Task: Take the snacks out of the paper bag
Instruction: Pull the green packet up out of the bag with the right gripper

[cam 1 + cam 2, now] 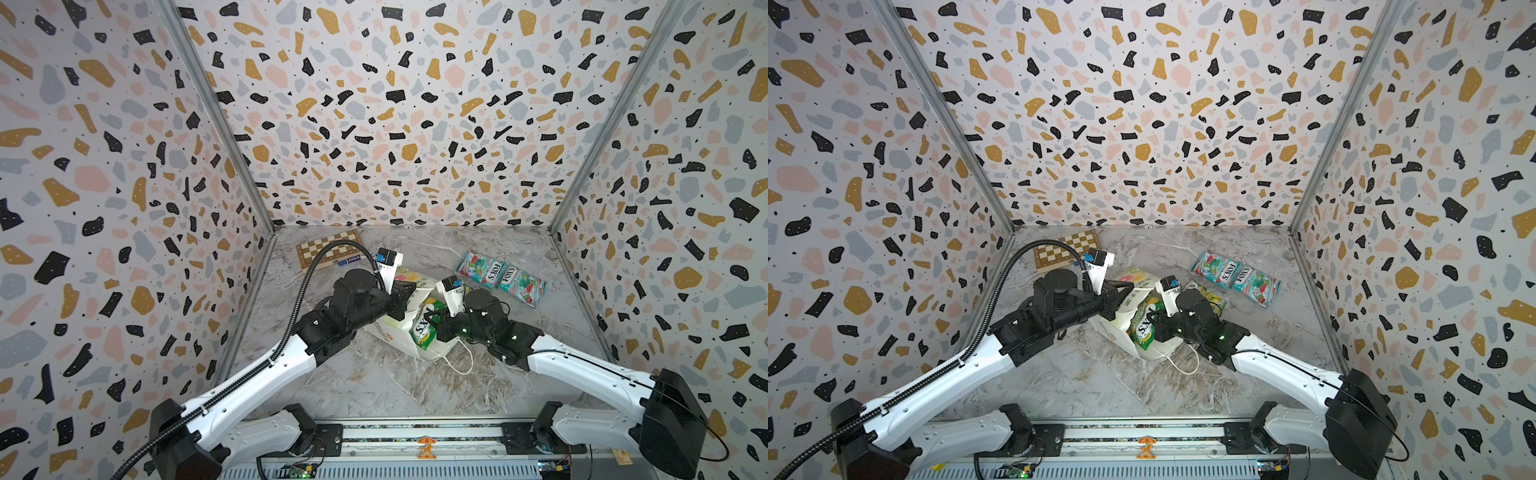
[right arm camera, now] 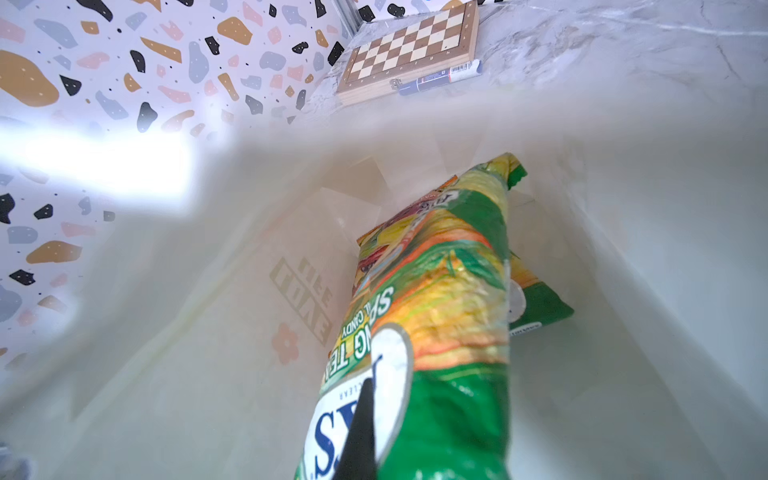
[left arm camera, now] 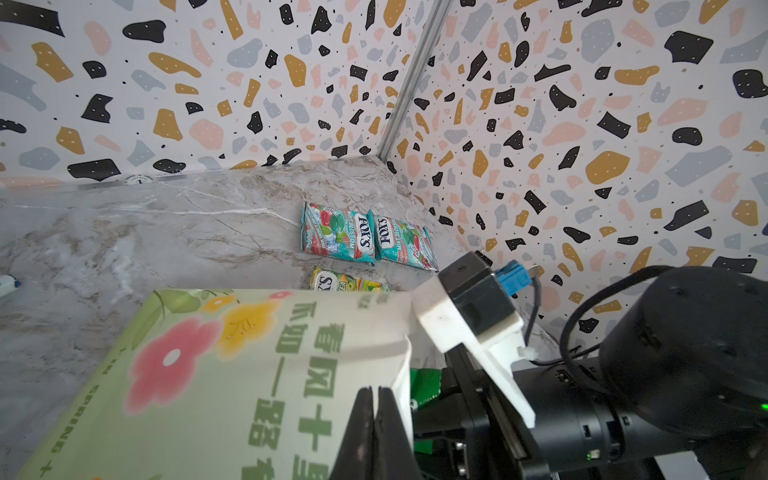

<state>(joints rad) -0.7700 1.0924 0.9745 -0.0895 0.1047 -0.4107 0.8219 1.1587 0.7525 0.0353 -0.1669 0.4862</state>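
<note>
Left hand (image 3: 376, 419) is pinched shut on the paper bag (image 3: 232, 374) rim. Right hand (image 2: 361, 419) is shut on a green-yellow packet (image 1: 424, 328), partly out of the mouth, which faces 5 o'clock. Teal packets (image 1: 484, 268) lie on the worktop (image 1: 374, 382) at 2 o'clock of the bag. Risks: glossy film slips from the pinch, bag drags along, cord handle (image 1: 453, 368) snags the right arm.

White paper bag (image 1: 392, 332) tilted, green packet (image 1: 424, 328) in mouth; teal packets (image 1: 482, 269) outside.
</note>
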